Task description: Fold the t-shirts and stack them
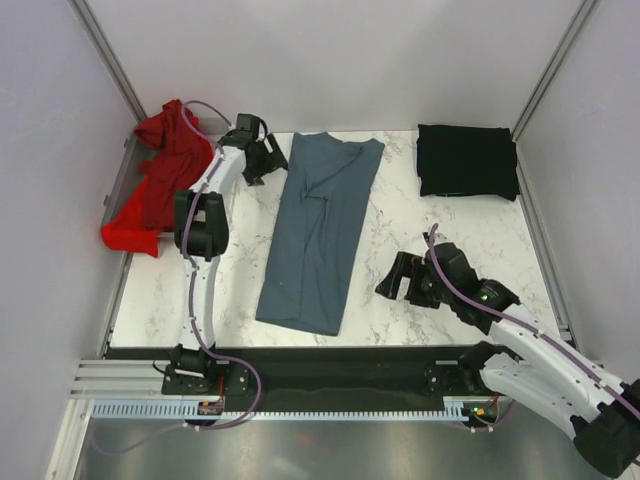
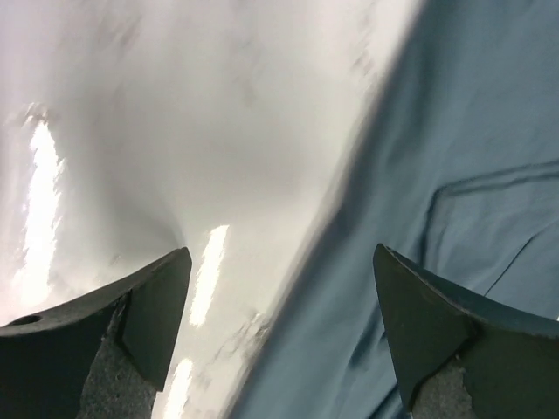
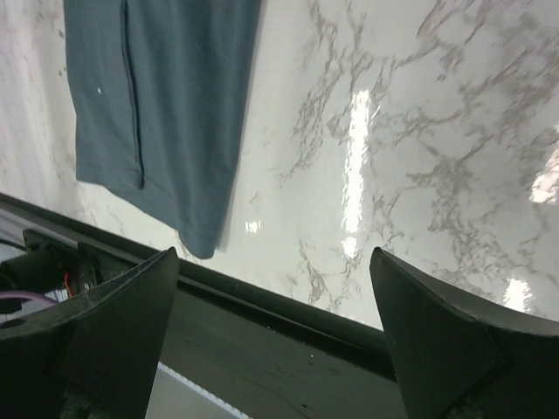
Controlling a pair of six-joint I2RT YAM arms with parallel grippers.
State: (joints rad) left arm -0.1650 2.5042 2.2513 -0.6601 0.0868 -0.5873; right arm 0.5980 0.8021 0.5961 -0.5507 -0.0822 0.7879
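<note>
Slate blue-grey soft cloth t-shirt (image 1: 320,235) laid as long strip on white marble table (image 1: 450,240). Left pincer (image 1: 262,158) spread beside far end; right pincer (image 1: 395,285) spread, empty, near hem. Step judged: crosswise fold. Hem corners to be pinched, carried towards far end.

Robot lab test cell, not a home. White marble-patterned surface (image 1: 400,220) under the left hand (image 1: 270,160) and right hand (image 1: 392,280), boxed in by plain pale wall panels (image 1: 40,150) on grey aluminium frame posts (image 1: 110,60). Slotted metal rail (image 1: 330,408) and purple cables (image 1: 205,104) behind both hands at the arm bases.
</note>
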